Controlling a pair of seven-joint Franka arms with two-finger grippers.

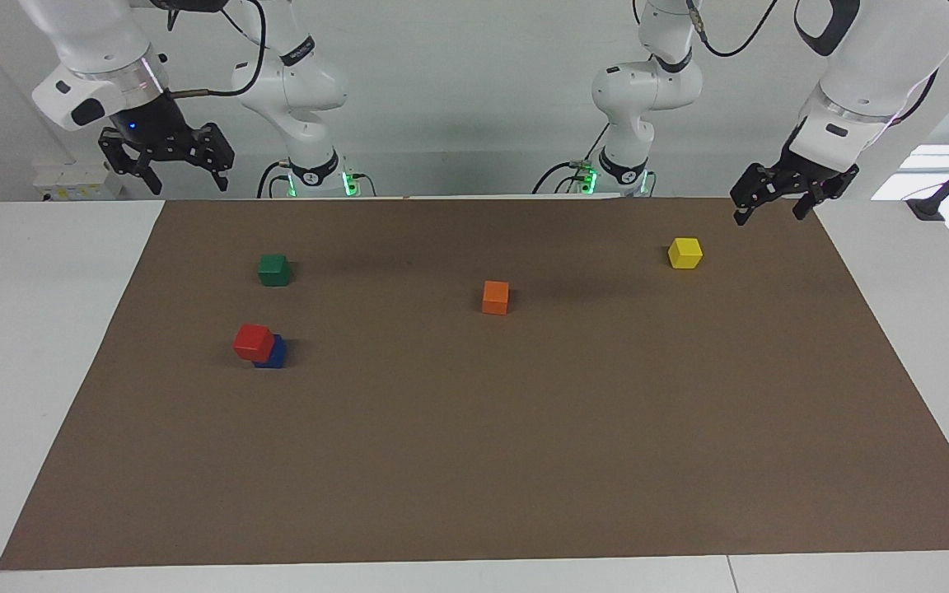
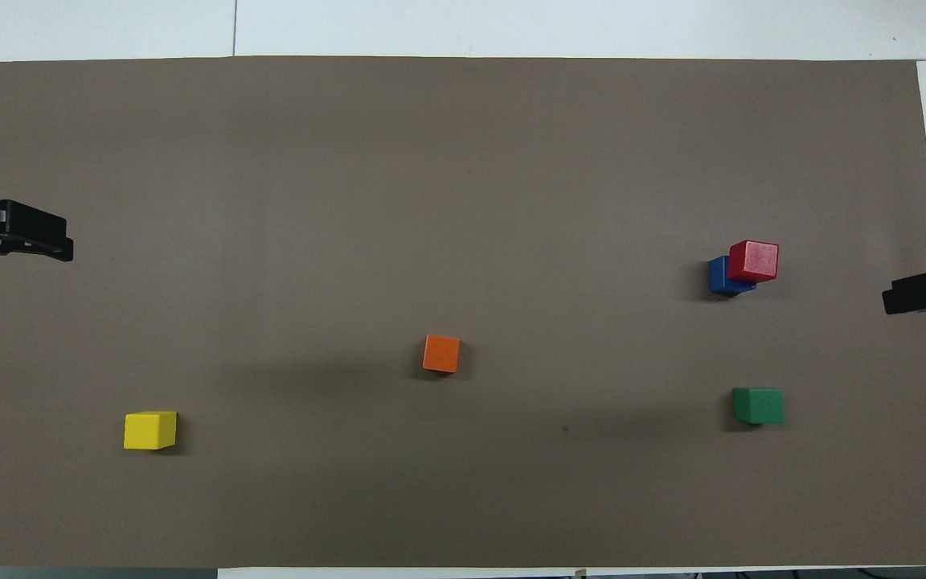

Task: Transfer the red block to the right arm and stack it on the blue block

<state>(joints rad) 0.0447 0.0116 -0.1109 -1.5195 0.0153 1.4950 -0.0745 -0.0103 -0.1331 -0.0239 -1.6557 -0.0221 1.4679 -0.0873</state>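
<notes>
Overhead: red block [image 2: 754,261] atop blue block [image 2: 723,276], skewed, offset.

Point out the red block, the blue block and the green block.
red block [image 1: 253,340], facing view, top face.
blue block [image 2: 720,275], overhead view, uncovered top corner.
green block [image 1: 273,269], facing view, middle.

Red block [image 2: 754,260] seemingly atop blue block [image 2: 721,276].

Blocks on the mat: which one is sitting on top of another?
The red block. It rests, a bit off-centre, on the blue block; green, orange and yellow each sit alone on the mat.
</notes>
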